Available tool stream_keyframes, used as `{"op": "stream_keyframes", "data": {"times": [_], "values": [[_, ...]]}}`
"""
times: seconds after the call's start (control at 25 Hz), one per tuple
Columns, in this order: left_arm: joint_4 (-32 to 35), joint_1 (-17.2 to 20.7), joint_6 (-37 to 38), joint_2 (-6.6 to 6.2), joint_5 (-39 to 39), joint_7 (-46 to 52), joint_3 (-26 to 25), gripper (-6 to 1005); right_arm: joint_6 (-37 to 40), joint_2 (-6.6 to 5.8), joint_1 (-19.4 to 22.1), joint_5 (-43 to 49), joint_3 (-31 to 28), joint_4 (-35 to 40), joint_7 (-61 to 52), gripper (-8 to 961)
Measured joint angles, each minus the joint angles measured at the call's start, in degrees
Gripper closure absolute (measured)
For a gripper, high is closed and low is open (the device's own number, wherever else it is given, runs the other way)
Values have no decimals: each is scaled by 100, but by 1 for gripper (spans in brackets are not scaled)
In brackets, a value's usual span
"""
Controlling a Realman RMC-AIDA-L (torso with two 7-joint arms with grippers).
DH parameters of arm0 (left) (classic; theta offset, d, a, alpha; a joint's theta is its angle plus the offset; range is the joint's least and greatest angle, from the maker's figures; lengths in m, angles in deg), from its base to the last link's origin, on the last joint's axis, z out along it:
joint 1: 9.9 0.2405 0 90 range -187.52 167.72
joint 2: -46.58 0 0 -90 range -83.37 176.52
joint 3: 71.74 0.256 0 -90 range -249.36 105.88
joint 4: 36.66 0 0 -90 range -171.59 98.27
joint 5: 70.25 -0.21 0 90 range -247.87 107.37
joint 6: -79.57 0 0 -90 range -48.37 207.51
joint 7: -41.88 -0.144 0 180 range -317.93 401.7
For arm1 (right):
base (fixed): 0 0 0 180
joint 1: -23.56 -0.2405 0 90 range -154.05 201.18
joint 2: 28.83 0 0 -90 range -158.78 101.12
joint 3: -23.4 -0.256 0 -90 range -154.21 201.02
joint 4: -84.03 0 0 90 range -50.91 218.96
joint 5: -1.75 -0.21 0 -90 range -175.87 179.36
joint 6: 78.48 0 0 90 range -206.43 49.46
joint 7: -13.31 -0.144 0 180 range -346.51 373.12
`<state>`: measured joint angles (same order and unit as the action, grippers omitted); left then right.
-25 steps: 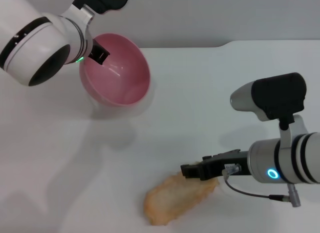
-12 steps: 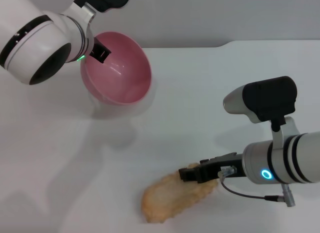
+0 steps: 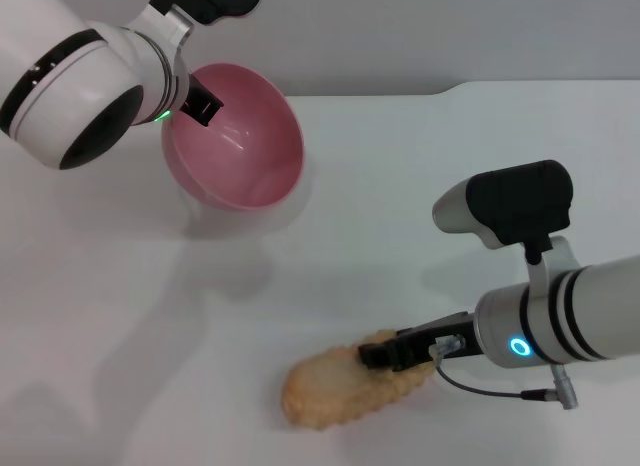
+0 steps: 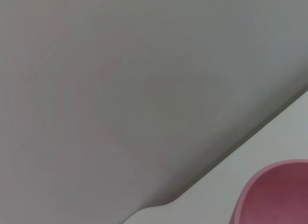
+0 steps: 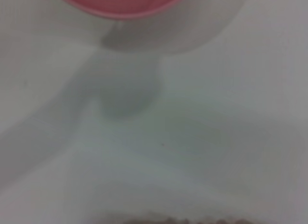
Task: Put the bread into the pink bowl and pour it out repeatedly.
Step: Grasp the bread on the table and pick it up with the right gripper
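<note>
— Two grippers in play, so which one is nearer the bread (image 3: 345, 388)?

— Right gripper (image 3: 375, 352), clearly. In the head view its dark fingers reach in from the 3 o'clock side and lie over the loaf's 2 o'clock end. The loaf rests on the white table (image 3: 420, 166), pale tan side up.

— And the long axis?

— Running roughly from 8 o'clock to 2 o'clock, the far end toward the right gripper. So the fingers meet the loaf nearly end-on, at its tip and not across its middle. I judge that is what the pick-up turns on: a grip at one end would leave most of the loaf hanging free.

— Are the fingers closed on it?

— I cannot tell. They overlap the bread's edge, but whether they pinch it or merely touch it does not show. The right wrist view gives only a thin strip of the loaf at the frame's edge.

— Where is the pink bowl (image 3: 240, 136)?

— Well apart from the bread, off toward 11 o'clock from it. The left gripper (image 3: 198, 102) has one dark finger inside the rim at the bowl's 10 o'clock side, apparently clamped on the wall, with the bowl tilted so its mouth faces the bread. It looks empty.

— So the carry goes which way?

— From the loaf up toward 11 o'clock, into that tilted mouth, as I read it.
</note>
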<state>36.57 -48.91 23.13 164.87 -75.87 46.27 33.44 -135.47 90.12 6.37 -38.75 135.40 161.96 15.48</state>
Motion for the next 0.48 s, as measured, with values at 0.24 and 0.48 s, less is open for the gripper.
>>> {"op": "stream_keyframes", "data": {"times": [0.24,0.48], "values": [[-1,-19,11,8,94,43,-172,872,9,-17,-180,-100,71,-220,92,483],[-40,-71,-83,5,591,43,-543,871,-57,-11,-139,-95,78,58,168,594]]}}
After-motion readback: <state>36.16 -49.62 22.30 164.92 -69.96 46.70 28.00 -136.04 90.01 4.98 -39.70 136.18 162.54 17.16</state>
